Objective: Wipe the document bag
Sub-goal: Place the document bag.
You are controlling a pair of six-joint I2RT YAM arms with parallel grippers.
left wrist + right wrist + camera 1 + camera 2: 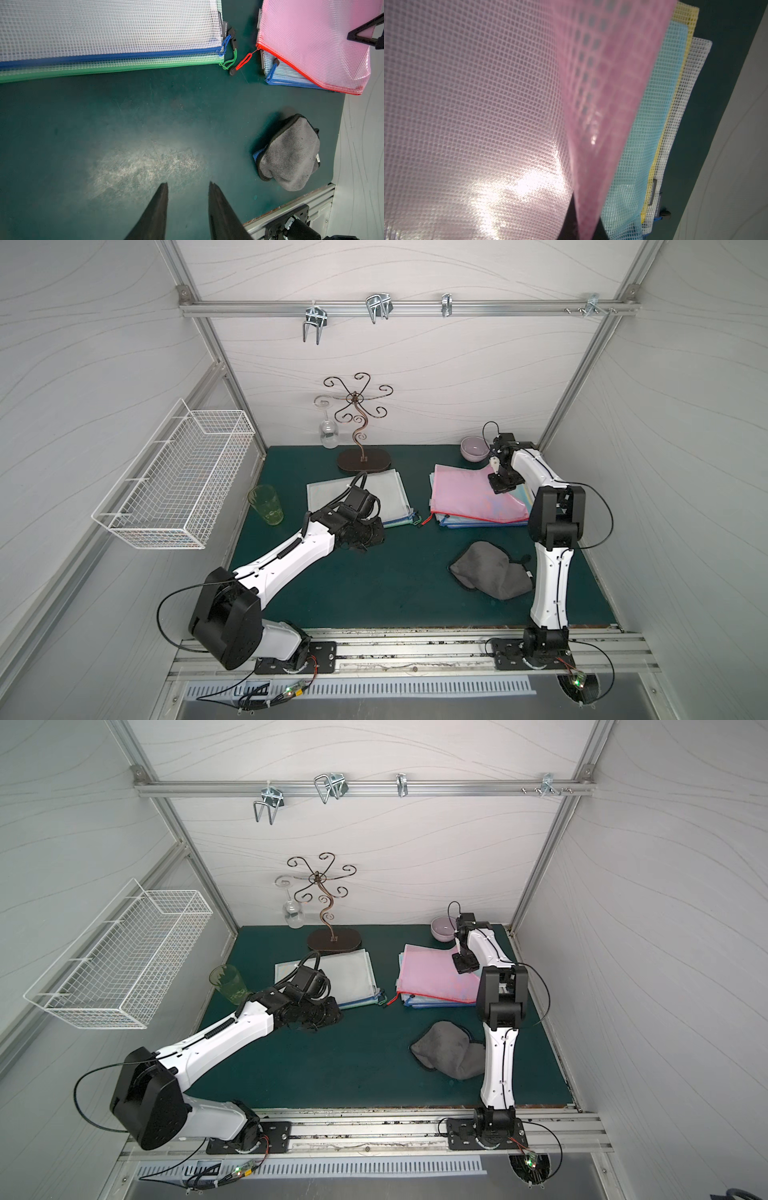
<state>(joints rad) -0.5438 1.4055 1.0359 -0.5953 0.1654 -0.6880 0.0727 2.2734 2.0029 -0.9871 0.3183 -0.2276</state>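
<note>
Blocking right wrist view, pink document bag [477,104] mostly hides right jaws.

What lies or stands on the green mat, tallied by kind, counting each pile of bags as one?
Document bag piles: 2
Grey cloth: 1
Green tumbler: 1
Lilac bowl: 1
Wire stand: 1
Wine glass, hanging from the stand: 1
Total: 7

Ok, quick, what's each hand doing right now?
Left hand: open, empty, over the mat.
Right hand: shut on an edge of the pink bag.
</note>
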